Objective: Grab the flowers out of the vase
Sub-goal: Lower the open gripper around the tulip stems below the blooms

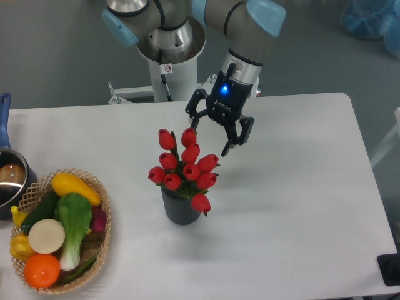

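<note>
The flowers (pixel 184 167), a bunch of red closed tulip buds with green stems, stand upright in the vase (pixel 180 209), a small dark grey ribbed pot near the middle of the white table (pixel 294 187). My gripper (pixel 208 139) is open and empty. It hangs just above and to the right of the top buds, fingers spread and pointing down towards them, tilted slightly. One fingertip is close to the topmost bud; I see no contact with the flowers.
A wicker basket (pixel 100 250) with colourful vegetables sits at the front left. A steel pot with a blue handle (pixel 5 181) is at the left edge. The robot's white base (pixel 169 69) stands behind the table.
</note>
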{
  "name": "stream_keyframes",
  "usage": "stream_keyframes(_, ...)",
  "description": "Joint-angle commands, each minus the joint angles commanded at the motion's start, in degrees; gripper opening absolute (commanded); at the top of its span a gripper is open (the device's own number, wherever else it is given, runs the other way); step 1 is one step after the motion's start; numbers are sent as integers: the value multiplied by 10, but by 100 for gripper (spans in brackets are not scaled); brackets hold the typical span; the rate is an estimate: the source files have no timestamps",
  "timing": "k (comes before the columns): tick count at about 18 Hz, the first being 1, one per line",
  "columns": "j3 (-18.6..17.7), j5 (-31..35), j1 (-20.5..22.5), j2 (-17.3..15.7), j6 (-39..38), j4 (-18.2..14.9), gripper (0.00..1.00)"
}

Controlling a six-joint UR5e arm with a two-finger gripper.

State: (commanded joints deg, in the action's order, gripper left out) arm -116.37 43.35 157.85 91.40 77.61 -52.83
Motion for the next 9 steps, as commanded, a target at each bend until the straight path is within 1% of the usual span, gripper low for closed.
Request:
stream_keyframes(3,0,-16,-4,25,0,22,100)
stream_keyframes(9,3,-69,-4,36,1,26,100)
